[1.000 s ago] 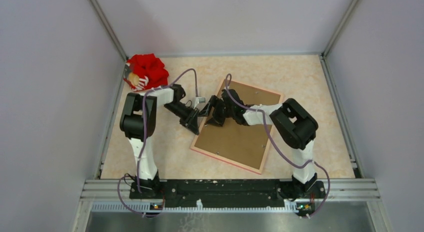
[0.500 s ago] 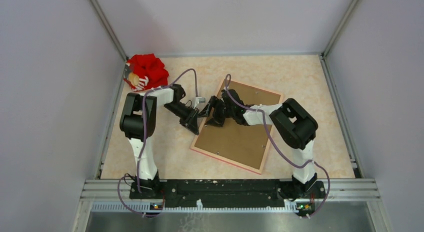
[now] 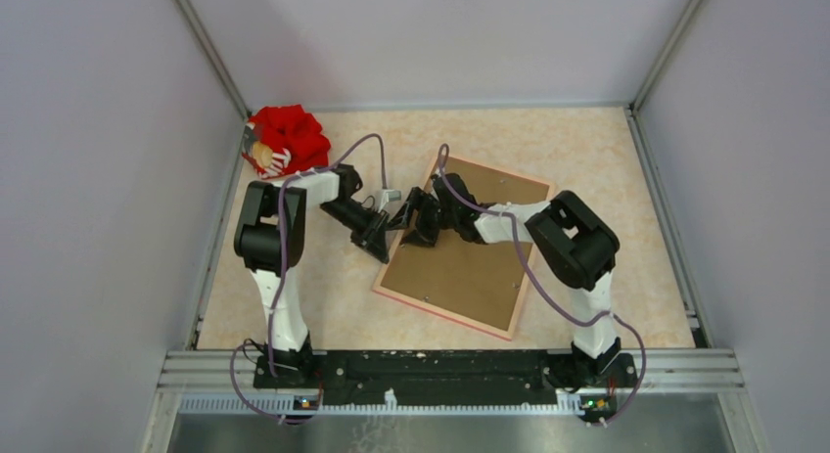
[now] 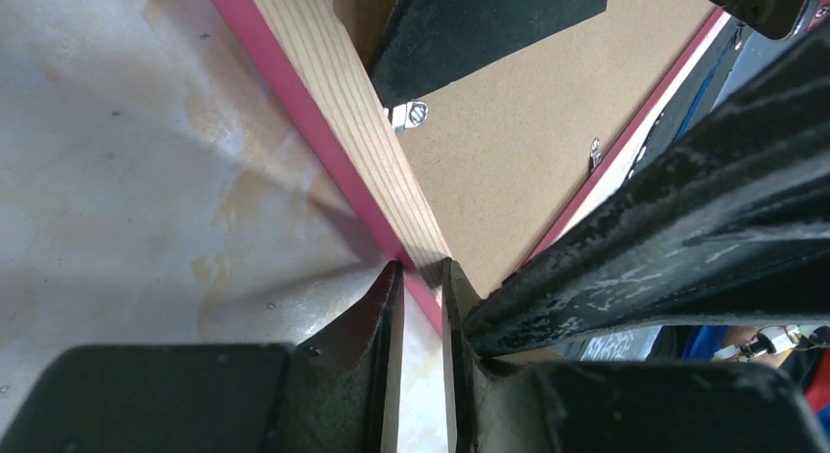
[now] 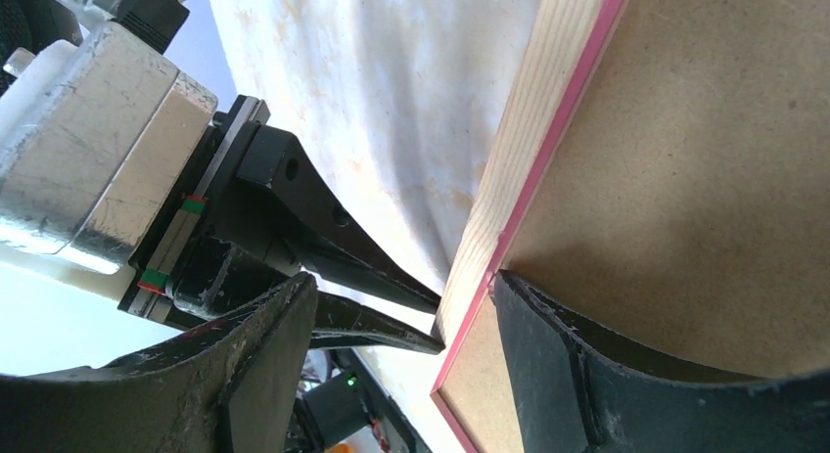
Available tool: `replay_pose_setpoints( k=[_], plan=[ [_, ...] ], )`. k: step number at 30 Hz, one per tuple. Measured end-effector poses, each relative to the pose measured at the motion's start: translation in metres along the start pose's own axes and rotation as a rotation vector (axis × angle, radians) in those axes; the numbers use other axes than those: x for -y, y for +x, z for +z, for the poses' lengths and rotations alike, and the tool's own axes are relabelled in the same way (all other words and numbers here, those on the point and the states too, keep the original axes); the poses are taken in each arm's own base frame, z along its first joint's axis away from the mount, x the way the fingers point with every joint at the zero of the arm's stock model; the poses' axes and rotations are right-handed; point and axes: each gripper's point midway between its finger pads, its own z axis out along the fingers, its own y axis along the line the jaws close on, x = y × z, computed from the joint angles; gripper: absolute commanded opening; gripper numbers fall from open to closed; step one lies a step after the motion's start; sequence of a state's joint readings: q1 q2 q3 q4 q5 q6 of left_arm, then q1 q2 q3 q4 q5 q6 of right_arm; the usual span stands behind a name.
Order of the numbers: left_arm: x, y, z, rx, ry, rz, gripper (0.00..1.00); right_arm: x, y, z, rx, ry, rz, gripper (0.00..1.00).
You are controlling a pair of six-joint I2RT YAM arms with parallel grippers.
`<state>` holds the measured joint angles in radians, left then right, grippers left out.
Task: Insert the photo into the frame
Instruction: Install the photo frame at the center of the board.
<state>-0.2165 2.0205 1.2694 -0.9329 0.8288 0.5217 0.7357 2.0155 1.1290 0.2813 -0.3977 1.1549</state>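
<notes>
The frame lies back up and slanted on the table, pink at its edges, with a brown backing board inside it. My left gripper is shut on the frame's left rail, both fingertips against the outer edge of the pale wood. My right gripper stands open across the same rail. One finger rests on the backing board, the other hangs outside the frame. In the right wrist view the left gripper meets the rail's edge. The photo is hidden.
A red cloth toy lies in the back left corner. Small metal tabs sit along the frame's inner edge. Grey walls close in the table on three sides, and a metal rail runs along the near edge.
</notes>
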Motion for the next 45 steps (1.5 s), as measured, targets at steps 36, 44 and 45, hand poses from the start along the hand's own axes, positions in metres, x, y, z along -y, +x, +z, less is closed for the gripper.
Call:
replay_pose_setpoints(
  k=[36, 44, 45],
  plan=[
    [-0.0005, 0.0015, -0.0019, -0.002, -0.001, 0.004, 0.25, -0.0009, -0.0023, -0.0009, -0.077, 0.04, -0.109, 0.73],
    [-0.0005, 0.0015, -0.0019, -0.002, -0.001, 0.004, 0.25, -0.0016, -0.0003, -0.0009, -0.084, 0.038, -0.109, 0.73],
    [-0.0005, 0.0015, -0.0019, -0.002, -0.001, 0.004, 0.25, -0.0015, -0.0003, -0.001, -0.084, 0.038, -0.108, 0.73]
  ],
)
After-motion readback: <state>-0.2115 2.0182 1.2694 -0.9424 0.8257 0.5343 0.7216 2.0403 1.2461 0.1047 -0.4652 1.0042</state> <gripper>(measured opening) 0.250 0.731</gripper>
